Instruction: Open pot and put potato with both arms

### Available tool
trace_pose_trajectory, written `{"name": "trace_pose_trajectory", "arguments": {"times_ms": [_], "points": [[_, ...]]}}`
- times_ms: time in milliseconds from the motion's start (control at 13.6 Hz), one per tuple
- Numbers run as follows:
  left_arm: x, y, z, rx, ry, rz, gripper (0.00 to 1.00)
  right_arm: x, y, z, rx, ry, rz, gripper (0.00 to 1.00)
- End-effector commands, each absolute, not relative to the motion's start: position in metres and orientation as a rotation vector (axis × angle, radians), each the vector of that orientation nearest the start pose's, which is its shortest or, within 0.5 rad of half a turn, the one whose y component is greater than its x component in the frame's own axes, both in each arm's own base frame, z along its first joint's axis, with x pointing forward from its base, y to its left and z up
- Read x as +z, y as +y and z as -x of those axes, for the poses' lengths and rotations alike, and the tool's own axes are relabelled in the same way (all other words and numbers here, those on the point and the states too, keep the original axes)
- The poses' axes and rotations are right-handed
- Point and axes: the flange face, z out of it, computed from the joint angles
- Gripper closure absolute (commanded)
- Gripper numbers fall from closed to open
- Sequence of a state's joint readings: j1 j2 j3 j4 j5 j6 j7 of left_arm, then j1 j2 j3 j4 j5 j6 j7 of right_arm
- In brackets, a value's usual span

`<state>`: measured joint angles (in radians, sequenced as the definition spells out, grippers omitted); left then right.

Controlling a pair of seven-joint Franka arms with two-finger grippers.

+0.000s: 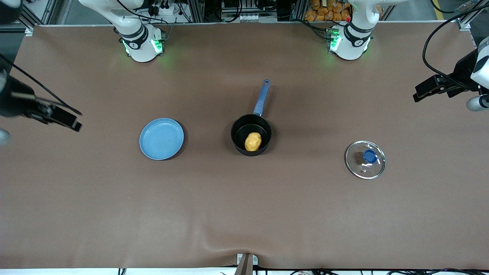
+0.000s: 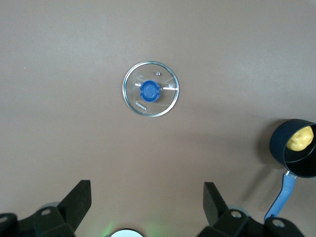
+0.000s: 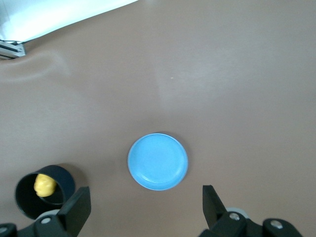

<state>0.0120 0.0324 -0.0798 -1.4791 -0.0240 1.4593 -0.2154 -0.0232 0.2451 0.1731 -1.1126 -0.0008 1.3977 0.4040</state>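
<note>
Front view: pot at frame centre, uncovered, potato inside; glass lid flat on desk at lower right; blue plate bare at centre left. Left end effector at right edge, right end effector at left edge, both raised, empty.

Left wrist view: fingers spread wide above lid, nothing held.

Right wrist view: fingers spread wide above plate, nothing held.

Judged status: complete; nothing outstanding.

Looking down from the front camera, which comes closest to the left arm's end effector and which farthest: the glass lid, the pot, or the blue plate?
From the left end effector:
1. Glass lid, at the left arm's end of the table.
2. Pot, mid-table, potato inside.
3. Blue plate, toward the right arm's end.
</note>
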Motion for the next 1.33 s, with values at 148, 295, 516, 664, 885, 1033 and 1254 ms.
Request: {"name": "trace_pose_trajectory", "arguments": {"times_ms": [148,295,516,664,885,1033,1254], "points": [[0.642,-0.037,-0.549,0.090,-0.189,3.170,0.00,0.680,0.022,-0.546,-0.040,0.380,3.123,0.00],[0.642,-0.038,-0.549,0.090,-0.187,3.170,0.00,0.681,-0.004,-0.539,0.011,0.242,3.142,0.00],[0.641,-0.038,-0.550,0.093,-0.187,3.170,0.00,0.679,-0.003,-0.541,0.013,0.220,3.144,0.00],[0.638,-0.038,-0.551,0.100,-0.187,3.169,0.00,0.679,0.004,-0.539,0.018,0.197,3.148,0.00],[0.638,-0.038,-0.552,0.097,-0.177,3.170,0.00,0.675,0.006,-0.531,0.037,0.175,3.152,0.00],[0.636,-0.038,-0.553,0.100,-0.177,3.170,0.00,0.671,0.012,-0.518,0.041,0.159,3.156,0.00],[0.634,-0.038,-0.553,0.105,-0.178,3.171,0.00,0.684,0.008,-0.523,-0.038,0.157,3.156,0.00]]}}
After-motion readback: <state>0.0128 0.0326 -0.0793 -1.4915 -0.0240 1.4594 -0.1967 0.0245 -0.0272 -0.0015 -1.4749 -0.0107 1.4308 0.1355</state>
